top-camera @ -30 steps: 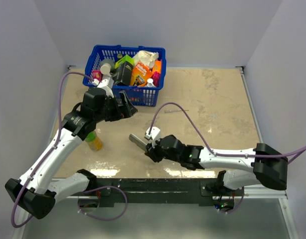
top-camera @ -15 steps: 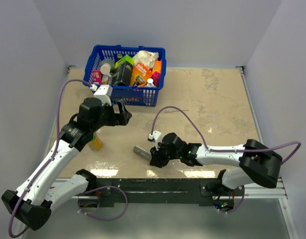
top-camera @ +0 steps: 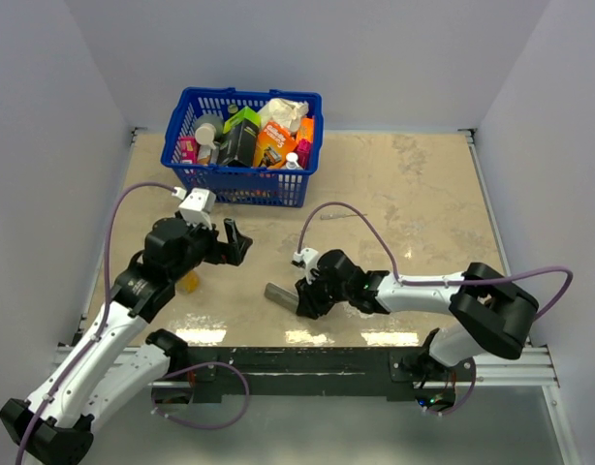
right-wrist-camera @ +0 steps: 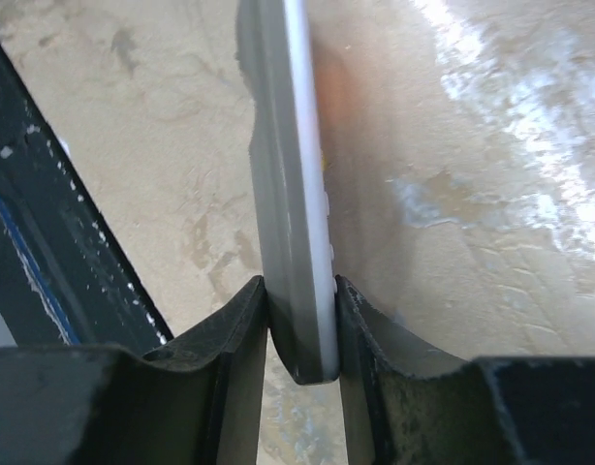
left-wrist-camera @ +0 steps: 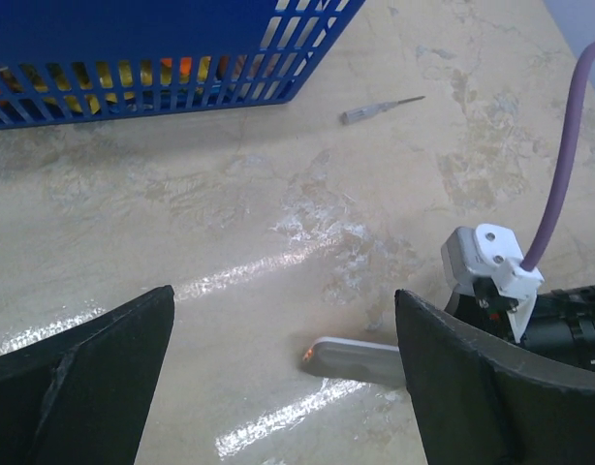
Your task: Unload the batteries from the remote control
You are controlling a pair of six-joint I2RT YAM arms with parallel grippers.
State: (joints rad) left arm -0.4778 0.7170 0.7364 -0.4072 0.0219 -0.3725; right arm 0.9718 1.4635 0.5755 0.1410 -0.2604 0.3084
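Observation:
The remote control (top-camera: pixel 282 294) is a slim grey bar low over the table near its front edge. My right gripper (top-camera: pixel 307 297) is shut on its near end. In the right wrist view the remote control (right-wrist-camera: pixel 286 174) stands on its long edge between my two fingers (right-wrist-camera: pixel 241 339), light face to the right. My left gripper (top-camera: pixel 235 242) hangs wide open to the left of it with nothing in it. Seen from the left wrist, the remote control (left-wrist-camera: pixel 352 360) lies ahead of my left gripper (left-wrist-camera: pixel 284 325). The batteries are hidden.
A blue basket (top-camera: pixel 241 186) full of packets stands at the back left. A thin grey screwdriver-like tool (left-wrist-camera: pixel 380 108) lies on the table near the basket (left-wrist-camera: pixel 162 89). A yellow bottle (top-camera: pixel 188 282) shows under my left arm. My right arm's purple cable (top-camera: pixel 346 218) arcs over the middle.
My left arm has drawn back from the basket toward the near side, still open. My right gripper has lowered the remote to the table and its jaws have eased slightly.

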